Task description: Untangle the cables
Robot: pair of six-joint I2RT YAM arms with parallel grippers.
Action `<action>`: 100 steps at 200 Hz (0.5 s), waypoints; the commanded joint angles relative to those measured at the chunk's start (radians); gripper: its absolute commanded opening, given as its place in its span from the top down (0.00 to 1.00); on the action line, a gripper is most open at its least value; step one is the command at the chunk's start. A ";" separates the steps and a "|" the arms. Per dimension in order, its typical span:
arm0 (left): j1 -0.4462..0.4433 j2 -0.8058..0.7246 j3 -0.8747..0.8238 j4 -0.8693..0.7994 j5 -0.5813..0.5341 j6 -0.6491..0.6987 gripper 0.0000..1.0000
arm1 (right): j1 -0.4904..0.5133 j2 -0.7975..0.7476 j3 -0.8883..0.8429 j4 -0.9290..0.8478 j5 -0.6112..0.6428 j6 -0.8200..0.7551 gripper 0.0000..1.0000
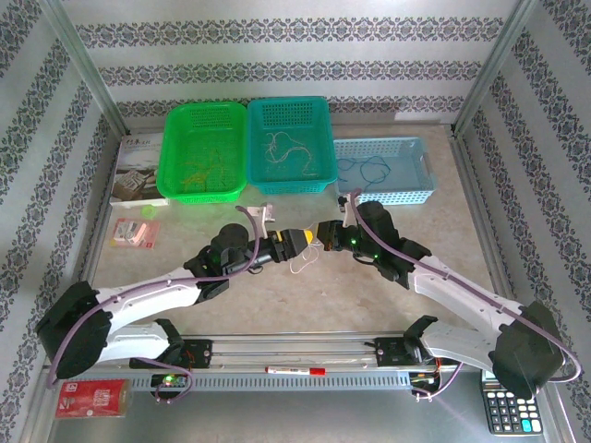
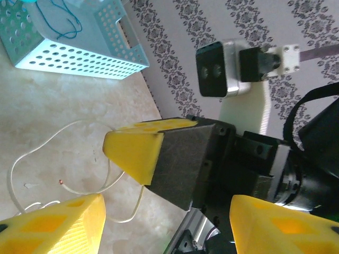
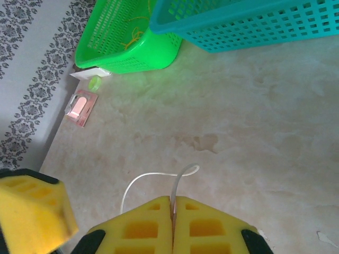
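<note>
Jaws of the right gripper (image 3: pixel 173 222) clamp the white cable (image 3: pixel 189 168); those of the left gripper (image 2: pixel 164 219) stand apart. A hard pull could slip it free

A: Any legible text, top view?
B: None. The booklet (image 1: pixel 138 175), left of the green basket (image 1: pixel 201 192), has a dark heading line along its top edge. Letters are too small to read.
A: Red packet (image 1: pixel 92 399), near left corner?
B: White print on red, blurred.
A: Calculator (image 1: pixel 510 409)?
B: Keys visible, but no digit can be made out.
A: Pink packet (image 1: pixel 134 233)?
B: No lettering can be read, top or right wrist view (image 3: pixel 80 107).
</note>
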 commanded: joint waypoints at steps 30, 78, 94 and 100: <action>-0.016 0.019 0.008 0.074 -0.046 0.008 0.34 | -0.002 -0.009 0.034 0.017 0.012 0.011 1.00; -0.016 0.059 0.004 0.111 -0.041 0.006 0.38 | -0.003 -0.022 0.032 0.028 -0.007 0.027 1.00; -0.016 0.069 0.002 0.127 -0.040 0.002 0.41 | -0.005 -0.029 0.031 0.031 -0.011 0.033 1.00; -0.016 0.071 0.000 0.131 -0.041 0.002 0.43 | -0.007 -0.030 0.030 0.032 -0.015 0.036 1.00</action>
